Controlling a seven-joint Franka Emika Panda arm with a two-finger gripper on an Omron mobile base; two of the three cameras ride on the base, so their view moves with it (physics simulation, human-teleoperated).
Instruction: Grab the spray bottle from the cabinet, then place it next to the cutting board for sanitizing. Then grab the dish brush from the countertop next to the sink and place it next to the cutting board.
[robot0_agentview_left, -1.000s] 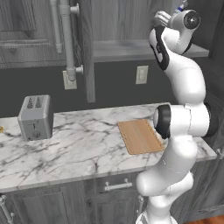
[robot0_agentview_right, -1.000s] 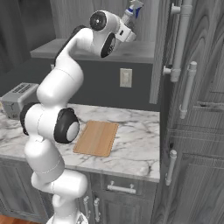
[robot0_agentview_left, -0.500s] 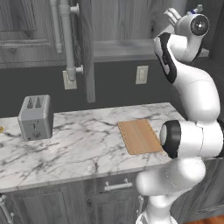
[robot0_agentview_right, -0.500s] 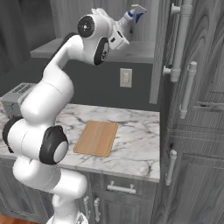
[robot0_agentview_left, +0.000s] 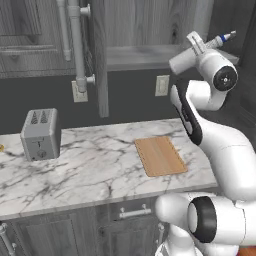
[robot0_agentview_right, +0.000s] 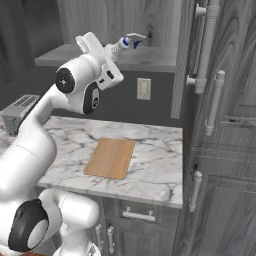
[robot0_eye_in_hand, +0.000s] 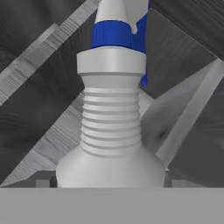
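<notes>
Two base views show us our arm reared high above the surface (robot0_agentview_left: 90, 165), its lower links rising from the base, the forearm bending up past the wall outlet (robot0_agentview_left: 161, 85), and the wrist cocked toward the open cabinet (robot0_agentview_left: 150, 30). Our end effector (robot0_agentview_right: 111, 52) sits at the level of the cabinet's grey shelf (robot0_agentview_right: 145, 55), at the shelf's front edge, with the hand angled so the fingers aim up and inward. We are holding the spray bottle (robot0_agentview_right: 127, 43): in the hand view its pale grey shoulder fills the space between our two fingertips (robot0_eye_in_hand: 43, 180), which press against it on either side, and its ribbed neck rises to the blue-and-white nozzle near the top of that picture. From the left base view the bottle's nozzle (robot0_agentview_left: 223, 39) pokes out beyond the wrist, tilted rather than upright. We cannot tell whether the bottle's base touches the shelf. Down on the marble surface, the cutting board (robot0_agentview_left: 160, 156) lies flat, well below the hand and apart from it, with bare marble on all sides. At the far left of the surface stands the toaster (robot0_agentview_left: 41, 134), well apart from the board. To the right of the right base view stand tall doors with silver bar handles (robot0_agentview_right: 215, 102).
</notes>
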